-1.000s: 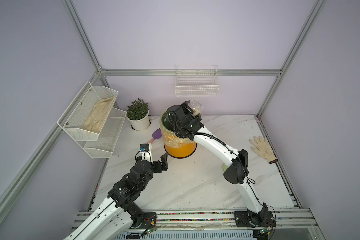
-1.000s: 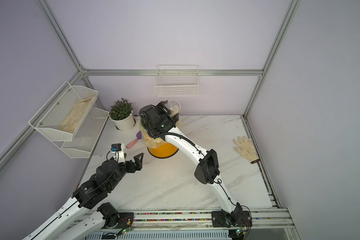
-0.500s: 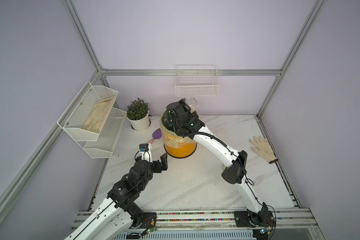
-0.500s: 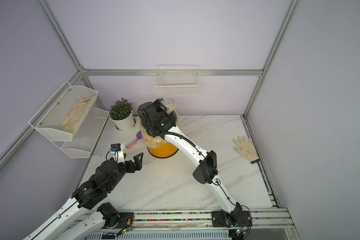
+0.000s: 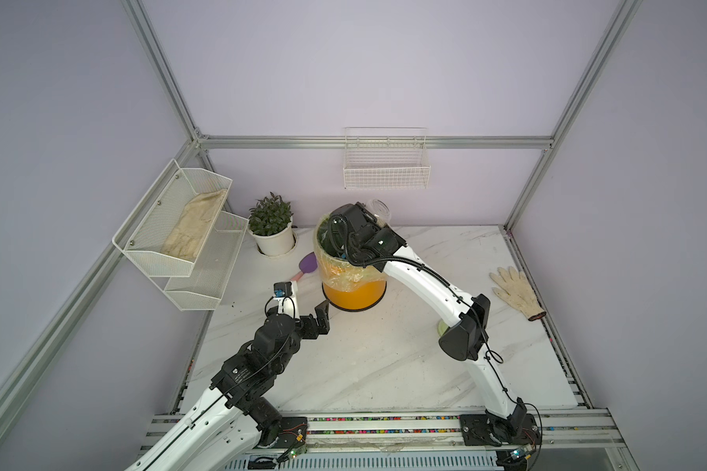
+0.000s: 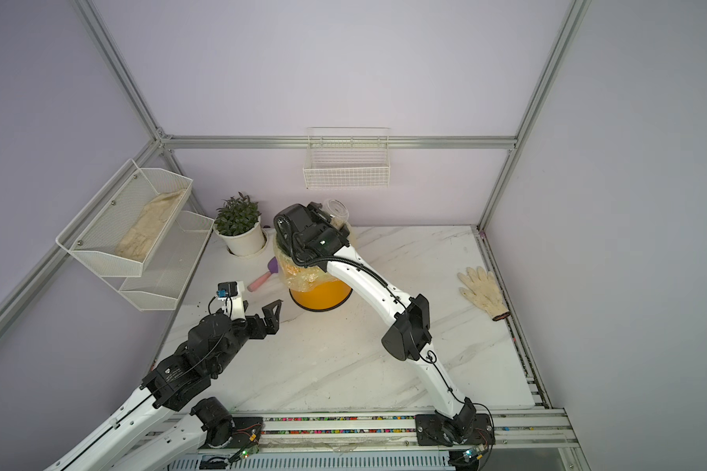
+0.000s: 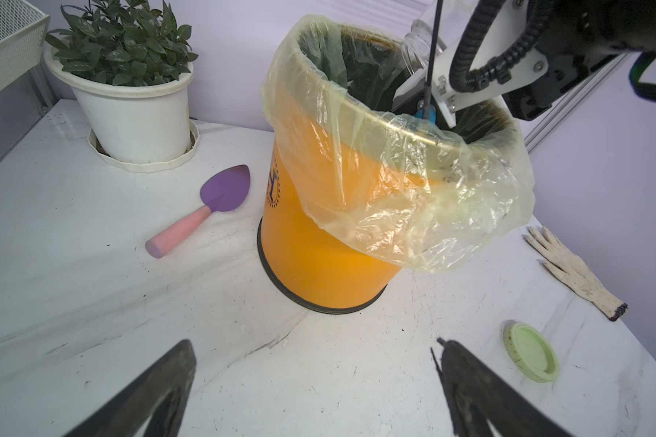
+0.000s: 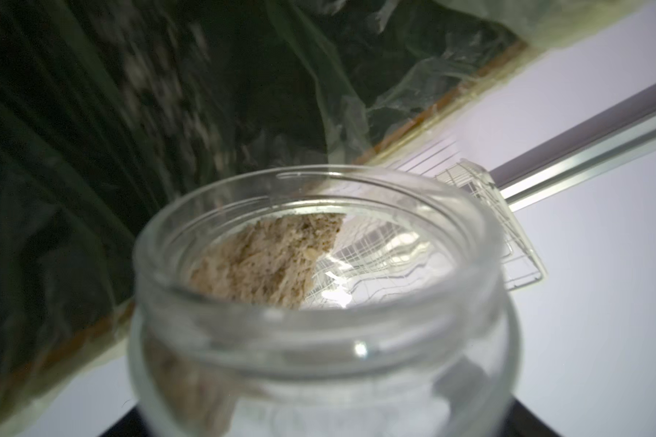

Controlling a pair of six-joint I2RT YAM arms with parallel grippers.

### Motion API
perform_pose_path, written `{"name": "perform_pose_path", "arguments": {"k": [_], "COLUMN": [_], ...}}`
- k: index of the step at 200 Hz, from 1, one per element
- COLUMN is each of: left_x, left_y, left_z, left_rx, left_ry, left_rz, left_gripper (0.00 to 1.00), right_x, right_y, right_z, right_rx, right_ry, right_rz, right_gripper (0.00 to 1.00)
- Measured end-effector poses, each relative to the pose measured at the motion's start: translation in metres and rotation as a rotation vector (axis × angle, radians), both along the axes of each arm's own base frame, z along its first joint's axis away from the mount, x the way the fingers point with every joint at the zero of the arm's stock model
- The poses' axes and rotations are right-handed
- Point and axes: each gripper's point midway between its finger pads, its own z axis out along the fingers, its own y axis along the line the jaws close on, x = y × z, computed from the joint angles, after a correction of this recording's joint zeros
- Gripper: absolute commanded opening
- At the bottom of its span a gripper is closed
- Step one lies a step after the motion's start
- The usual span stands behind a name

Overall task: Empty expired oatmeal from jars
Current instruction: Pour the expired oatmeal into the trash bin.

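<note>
My right gripper (image 8: 319, 393) is shut on the clear jar (image 8: 319, 325), holding it tipped above the rim of the orange bin (image 5: 354, 289) with its yellow liner. The jar also shows in both top views (image 5: 378, 210) (image 6: 335, 210), poking out behind the wrist. Beige oatmeal (image 8: 266, 261) still lies inside the jar against one wall, and the mouth has no lid. The pale green lid (image 7: 531, 352) lies flat on the table, to the bin's front right. My left gripper (image 7: 315, 348) hovers open and empty over the table, in front of the bin (image 7: 319, 246).
A white plant pot (image 5: 272, 240) stands at the back left. A purple trowel with a pink handle (image 7: 205, 212) lies between the pot and the bin. A work glove (image 5: 515, 291) lies near the right edge. Mesh shelves (image 5: 180, 232) and a wire basket (image 5: 386, 167) hang on the walls.
The right wrist has shifted slightly over the bin with the jar still in its grip. The left arm has not moved.
</note>
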Motion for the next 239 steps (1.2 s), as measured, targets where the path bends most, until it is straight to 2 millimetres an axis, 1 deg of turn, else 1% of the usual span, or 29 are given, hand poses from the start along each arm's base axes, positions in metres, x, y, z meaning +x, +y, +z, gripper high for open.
{"name": "perform_pose_path", "arguments": {"k": [15, 38, 54, 76, 100, 114, 117, 119, 121, 132, 158, 178, 192, 210, 239], "left_x": [0.0, 0.0, 0.001, 0.001, 0.002, 0.002, 0.002, 0.002, 0.002, 0.001, 0.0, -0.002, -0.002, -0.002, -0.004], "left_y": [0.0, 0.0, -0.001, -0.002, -0.003, -0.003, -0.003, -0.004, -0.004, -0.004, -0.003, -0.002, -0.001, -0.001, 0.0], "left_z": [0.0, -0.001, -0.002, -0.003, -0.005, -0.005, -0.005, -0.005, -0.005, -0.005, 0.001, 0.005, 0.006, 0.006, 0.009], "left_rx": [0.0, 0.001, 0.002, 0.005, 0.001, -0.003, -0.003, -0.004, -0.005, -0.008, -0.022, -0.032, -0.035, -0.037, -0.043], "left_ry": [0.0, 0.003, 0.006, 0.011, 0.018, 0.021, 0.021, 0.021, 0.022, 0.02, 0.003, -0.011, -0.014, -0.016, -0.024], "left_rz": [0.0, -0.001, -0.003, -0.002, -0.003, -0.004, -0.005, -0.005, -0.005, -0.006, -0.008, -0.008, -0.009, -0.009, -0.008], "left_gripper": [1.0, 1.0, 1.0, 1.0, 1.0, 1.0, 1.0, 1.0, 1.0, 1.0, 1.0, 1.0, 1.0, 1.0, 1.0], "right_x": [-0.001, -0.001, -0.001, -0.003, -0.005, -0.008, -0.008, -0.008, -0.008, -0.011, -0.014, -0.014, -0.014, -0.011, -0.006], "right_y": [0.006, 0.013, 0.013, 0.013, 0.006, 0.01, 0.012, 0.014, 0.015, 0.018, 0.016, 0.012, 0.011, 0.006, 0.003], "right_z": [0.006, 0.007, 0.009, 0.001, 0.006, 0.005, 0.005, 0.004, 0.003, 0.001, 0.001, 0.001, 0.003, 0.006, 0.008], "right_rx": [0.029, 0.05, 0.06, 0.049, 0.001, 0.008, 0.015, 0.018, 0.02, 0.011, -0.001, -0.007, -0.003, -0.006, -0.003], "right_ry": [-0.021, -0.013, -0.033, -0.039, -0.052, -0.055, -0.056, -0.056, -0.054, -0.046, -0.051, -0.059, -0.07, -0.09, -0.102], "right_rz": [0.013, 0.051, 0.041, 0.024, -0.042, -0.031, -0.025, -0.02, -0.015, -0.007, -0.025, -0.047, -0.061, -0.097, -0.119], "right_gripper": [0.03, 0.04, 0.04, 0.04, 0.04, 0.04, 0.05, 0.08, 0.09, 0.09, 0.08, 0.05, 0.04, 0.0, 0.0]}}
